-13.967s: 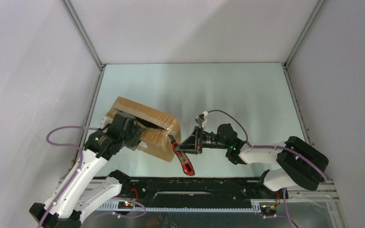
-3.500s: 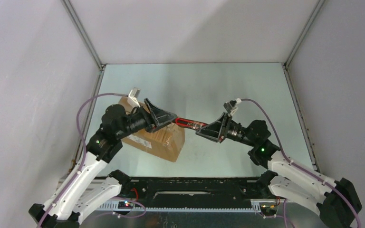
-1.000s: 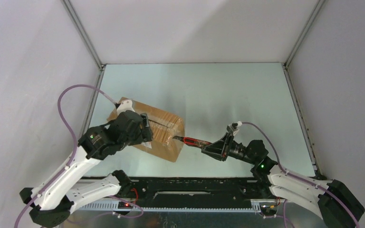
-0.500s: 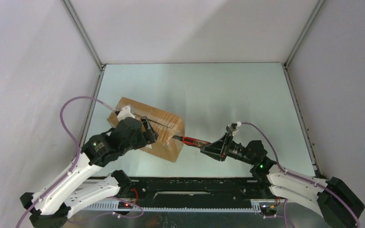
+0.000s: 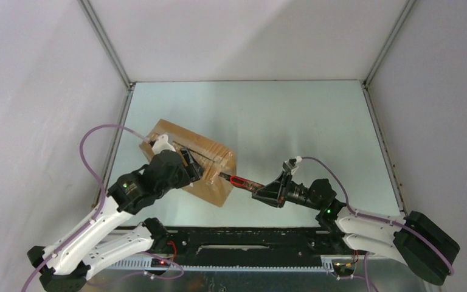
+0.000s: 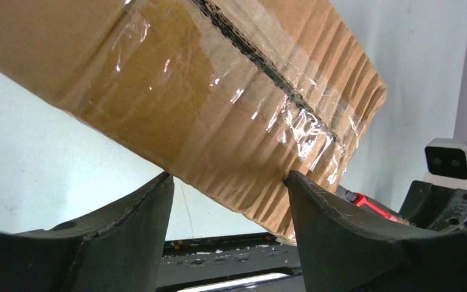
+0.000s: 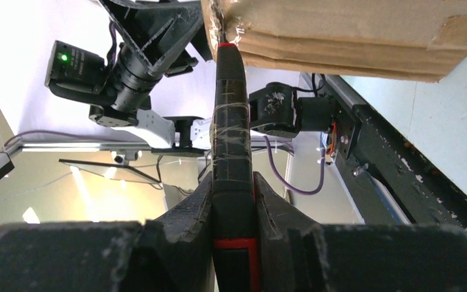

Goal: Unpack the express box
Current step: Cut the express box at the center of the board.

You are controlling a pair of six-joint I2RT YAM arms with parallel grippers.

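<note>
Nearest the arm bases and off to the right of the express box (image 5: 214,182), the right gripper (image 5: 261,192) is clenched on the handle of a red-and-black utility knife (image 5: 238,181). The knife's tip meets the box's right end just at the clear tape (image 6: 292,115) over the flap seam. The box itself lies skewed on the pale green table (image 5: 292,121), and the left gripper (image 5: 190,165) sits over the box's top, jaws spread wide along its near edge and not closed on it.
</note>
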